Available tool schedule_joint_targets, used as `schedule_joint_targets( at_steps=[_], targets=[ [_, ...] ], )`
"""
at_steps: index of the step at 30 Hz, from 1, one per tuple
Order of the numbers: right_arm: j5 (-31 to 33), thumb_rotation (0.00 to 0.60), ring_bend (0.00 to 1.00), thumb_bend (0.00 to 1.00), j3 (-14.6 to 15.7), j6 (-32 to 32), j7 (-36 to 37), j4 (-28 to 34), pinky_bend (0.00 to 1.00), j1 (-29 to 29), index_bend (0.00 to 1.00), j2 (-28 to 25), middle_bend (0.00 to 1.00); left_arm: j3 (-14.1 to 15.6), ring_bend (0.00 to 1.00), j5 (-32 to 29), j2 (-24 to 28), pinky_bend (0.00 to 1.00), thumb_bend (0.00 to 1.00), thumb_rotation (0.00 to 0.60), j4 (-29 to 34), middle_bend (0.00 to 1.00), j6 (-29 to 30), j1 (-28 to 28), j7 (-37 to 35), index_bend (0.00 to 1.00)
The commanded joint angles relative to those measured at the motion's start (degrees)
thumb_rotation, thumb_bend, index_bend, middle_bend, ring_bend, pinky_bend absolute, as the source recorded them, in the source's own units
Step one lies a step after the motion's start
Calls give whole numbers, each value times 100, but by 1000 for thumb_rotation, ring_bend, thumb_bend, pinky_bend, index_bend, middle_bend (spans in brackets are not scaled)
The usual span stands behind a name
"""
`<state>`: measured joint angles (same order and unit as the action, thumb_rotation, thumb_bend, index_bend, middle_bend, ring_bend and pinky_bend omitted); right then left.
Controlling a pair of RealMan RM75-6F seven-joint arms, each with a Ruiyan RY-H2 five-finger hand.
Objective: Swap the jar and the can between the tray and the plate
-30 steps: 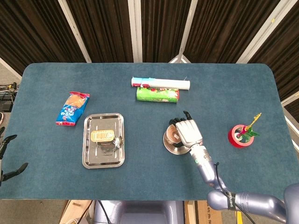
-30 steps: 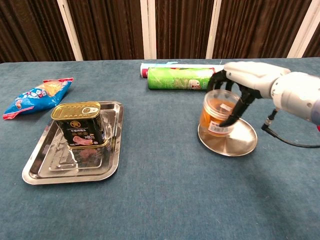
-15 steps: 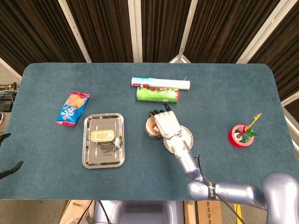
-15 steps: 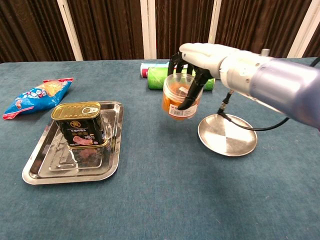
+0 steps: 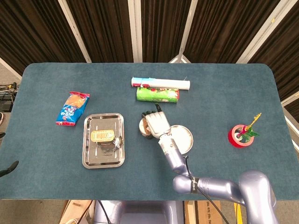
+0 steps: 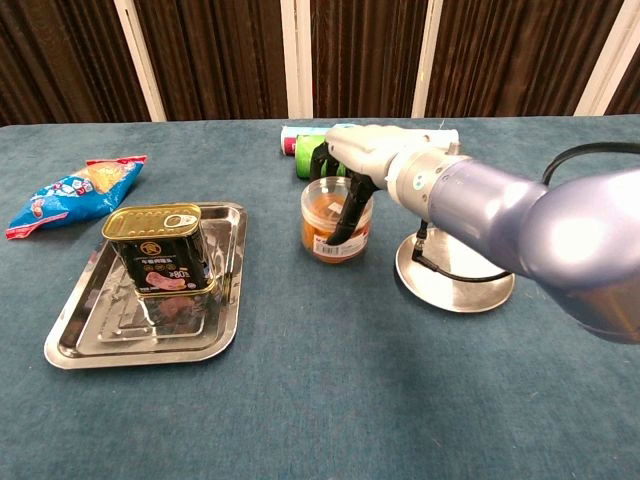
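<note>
My right hand (image 6: pixel 352 160) grips a clear jar (image 6: pixel 333 228) with orange contents from the right, its fingers wrapped round the rim. The jar sits low between tray and plate; whether it touches the cloth I cannot tell. In the head view the right hand (image 5: pixel 158 123) covers most of the jar (image 5: pixel 144 127). A black and gold can (image 6: pixel 158 250) stands in the steel tray (image 6: pixel 80 342) on the left, also the can (image 5: pixel 103 136) in the tray (image 5: pixel 89 156). The round steel plate (image 6: pixel 458 282) (image 5: pixel 183 139) holds nothing. Only a dark fingertip of my left hand (image 5: pixel 7 167) shows at the frame's edge.
A green tube (image 5: pixel 157 94) and a white roll (image 5: pixel 160 83) lie behind the jar, close to my fingers. A blue snack bag (image 5: pixel 72 108) (image 6: pixel 75 195) lies at the far left. A red tape roll with a toy plant (image 5: pixel 241 135) stands at the right.
My right hand lifted the jar off the plate, carried it left and lowered it between plate and tray. The plate now stands bare. The can and tray stayed put.
</note>
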<state>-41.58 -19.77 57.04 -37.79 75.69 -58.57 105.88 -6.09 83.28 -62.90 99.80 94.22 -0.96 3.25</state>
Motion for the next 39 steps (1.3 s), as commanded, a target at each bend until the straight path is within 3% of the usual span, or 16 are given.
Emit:
schedule_joint_targets(
  at_steps=[1,5,8,11,15,19,24,29,35,39],
  targets=[
    [-92,600,366,0,17,-29,110,-79,30,-25,423,57,375,3,0,-6,-11,47,138,600,-2,0,-29,15,23,219],
    [-132,600,257,0,15,-118,269,-105,1,-33,320,121,279,23,0,12,-33,47,138,600,5,0,-72,36,70,220],
    [-99,600,80,0,16,-209,327,-70,0,-43,141,128,127,35,0,30,-34,47,138,600,7,0,-84,41,73,221],
    [4,600,1,0,9,-217,258,30,0,-58,18,81,17,28,0,15,-25,47,138,600,5,0,-82,39,60,222],
    [162,600,0,0,14,-126,117,339,0,-11,0,-116,0,4,0,-20,-17,47,138,600,-5,0,-70,34,32,222],
    [115,600,0,0,119,208,-31,1049,0,230,0,-661,0,3,0,-14,-8,47,138,600,-22,0,-92,47,7,222],
    [-452,600,0,0,564,1062,78,2319,0,1032,0,-1788,0,41,0,52,37,47,138,600,-44,0,-192,90,-130,222],
    [-1567,600,0,0,1374,1868,871,3172,0,2170,0,-2976,0,180,0,256,88,47,136,600,-18,0,-504,231,-330,217],
    [-3030,600,0,0,2230,2955,2092,2956,0,3388,0,-3526,0,143,0,251,59,48,125,600,29,0,-1012,570,-367,207],
    [-3365,600,0,0,2510,3258,2322,2741,0,3836,0,-3626,0,-71,0,26,52,52,110,600,208,0,-1432,924,-192,198]
  ],
)
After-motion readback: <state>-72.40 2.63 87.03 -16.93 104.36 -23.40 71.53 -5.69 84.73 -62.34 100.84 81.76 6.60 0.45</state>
